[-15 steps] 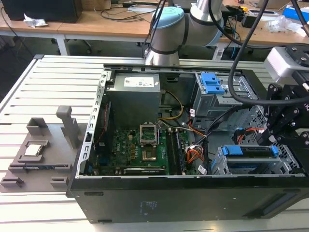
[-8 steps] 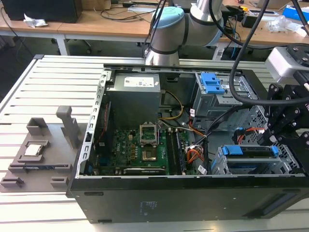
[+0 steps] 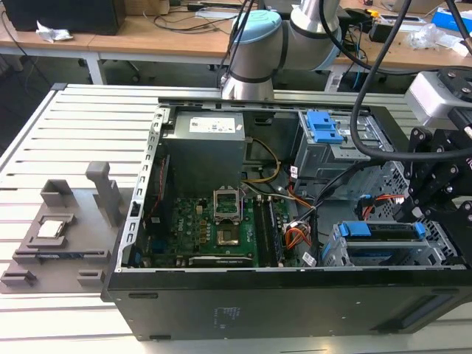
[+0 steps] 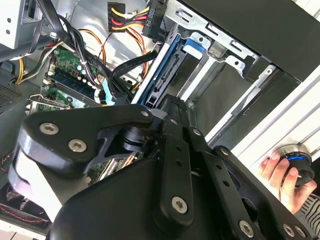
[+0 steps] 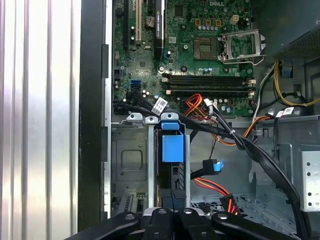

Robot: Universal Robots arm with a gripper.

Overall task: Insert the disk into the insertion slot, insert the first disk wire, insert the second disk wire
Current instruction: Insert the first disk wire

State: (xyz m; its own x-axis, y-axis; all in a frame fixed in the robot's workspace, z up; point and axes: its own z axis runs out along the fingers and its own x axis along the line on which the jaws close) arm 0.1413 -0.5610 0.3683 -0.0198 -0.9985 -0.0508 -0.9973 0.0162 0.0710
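The disk point(image 3: 383, 237) is sitting edge up in the slot point(image 3: 341, 254) of the silver cage, in the near corner of the open computer case point(image 3: 221, 302) on the exterior view's right. Its blue frame is showing at both ends. The gripper point(image 5: 172, 214) is hanging right at the end of the disk, closed, and I cannot tell whether it is touching the disk. A black plug point(image 5: 214, 166) with a blue tab is dangling near the disk, apart from it, with a flat red cable point(image 5: 212, 186) close by. The case is lying on a slatted metal table point(image 3: 66, 133), its green circuit board point(image 3: 221, 221) facing up. In the second wrist view a person's hand point(image 4: 279, 172) is resting on a round knob point(image 4: 296, 162) outside the case
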